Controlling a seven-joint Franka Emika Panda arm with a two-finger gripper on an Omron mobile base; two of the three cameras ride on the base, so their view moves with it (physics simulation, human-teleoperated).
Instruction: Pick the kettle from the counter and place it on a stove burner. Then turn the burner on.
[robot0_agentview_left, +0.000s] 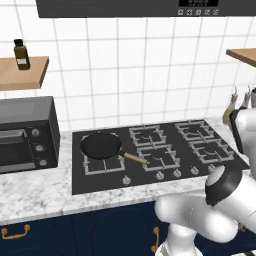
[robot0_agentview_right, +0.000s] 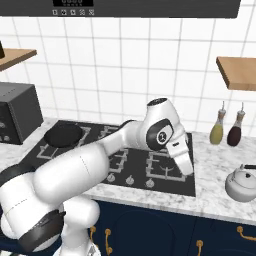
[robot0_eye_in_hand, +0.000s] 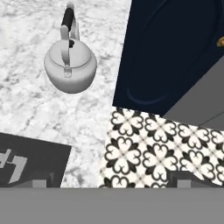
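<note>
gripper (robot0_eye_in_hand: 112, 183): its fingers are standing wide apart, holding nothing, hanging above the counter's (robot0_eye_in_hand: 35, 111) front edge
kettle (robot0_eye_in_hand: 70, 64): is sitting upright on the counter, right of the stove, well apart from the burners (robot0_agentview_right: 166, 166)
handling: is looking rigid, smooth, likely slippery and light; the arched handle (robot0_eye_in_hand: 66, 26) seems the best hold
writing: nothing is reading legibly; hood display too blurred

text: none legible | hood display (robot0_agentview_left: 198, 2): digits too blurred to read
</note>
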